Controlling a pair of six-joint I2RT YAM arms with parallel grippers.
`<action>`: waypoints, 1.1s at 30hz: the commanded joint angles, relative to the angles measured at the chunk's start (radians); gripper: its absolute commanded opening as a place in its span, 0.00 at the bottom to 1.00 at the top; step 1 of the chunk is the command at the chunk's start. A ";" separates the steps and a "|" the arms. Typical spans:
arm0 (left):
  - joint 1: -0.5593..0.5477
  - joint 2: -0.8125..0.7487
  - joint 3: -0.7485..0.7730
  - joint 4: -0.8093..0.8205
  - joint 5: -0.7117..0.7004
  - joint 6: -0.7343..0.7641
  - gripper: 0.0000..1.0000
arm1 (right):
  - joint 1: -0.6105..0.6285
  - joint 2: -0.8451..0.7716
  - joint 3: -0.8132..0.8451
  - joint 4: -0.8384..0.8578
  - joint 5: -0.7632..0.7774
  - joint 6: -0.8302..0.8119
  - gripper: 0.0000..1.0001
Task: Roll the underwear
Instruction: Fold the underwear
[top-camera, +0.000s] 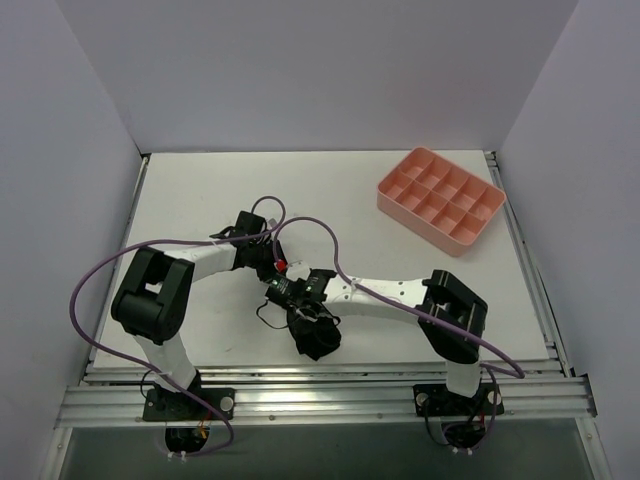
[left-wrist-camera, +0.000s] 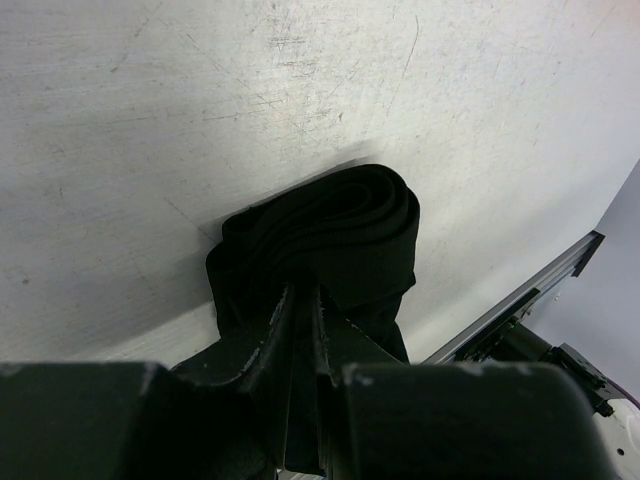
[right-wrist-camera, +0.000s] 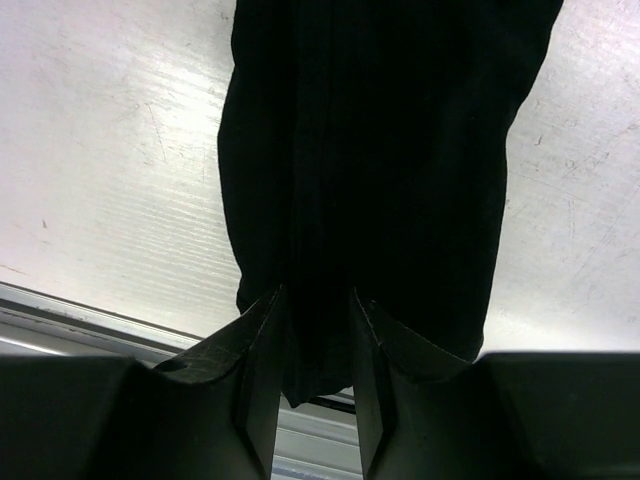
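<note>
- The table (top-camera: 200, 200) is the big white thing under everything. The pink tray (top-camera: 422, 222) sits off at the far right, well apart from where I'm working, and I don't think it matters for this step.
- My two arms fold in toward each other over the near-middle of the table, with the wrists almost touching in the top view.
- The underwear (top-camera: 318, 337) is a black bundle close to the near edge, right under both wrists. In the left wrist view it (left-wrist-camera: 340, 230) shows curved layers stacked on each other, so I'd say I'm mid-roll, not just starting.
- My right claw (right-wrist-camera: 315, 300) has its jaws a modest way apart. A thick band of fabric (right-wrist-camera: 370, 150) fills the gap, and it's still closing on the underwear, not gripping it yet.
- My left claw (left-wrist-camera: 303, 300) has its jaws nearly together, pinching what looks like a thin edge of the same cloth.
- Next move, my guess: turn the bundle over once more with the layers tight and don't let either end slip loose.
- Hard to make out:
  - In the top view it's black claws on black cloth, so I can't tell where fabric ends and fingers begin.
  - How much cloth is left unrolled is hidden.
  - I can't say whether the bundle rests on the table or is lifted a bit.
</note>
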 joint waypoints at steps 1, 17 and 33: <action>-0.001 0.023 0.010 0.019 -0.020 0.031 0.20 | 0.012 0.014 0.036 -0.064 0.053 -0.005 0.26; 0.000 0.028 0.022 0.004 -0.023 0.039 0.20 | 0.015 0.079 0.075 -0.072 0.050 -0.015 0.22; 0.007 0.072 0.022 0.004 -0.046 0.057 0.19 | 0.015 0.105 0.225 -0.156 -0.024 -0.042 0.00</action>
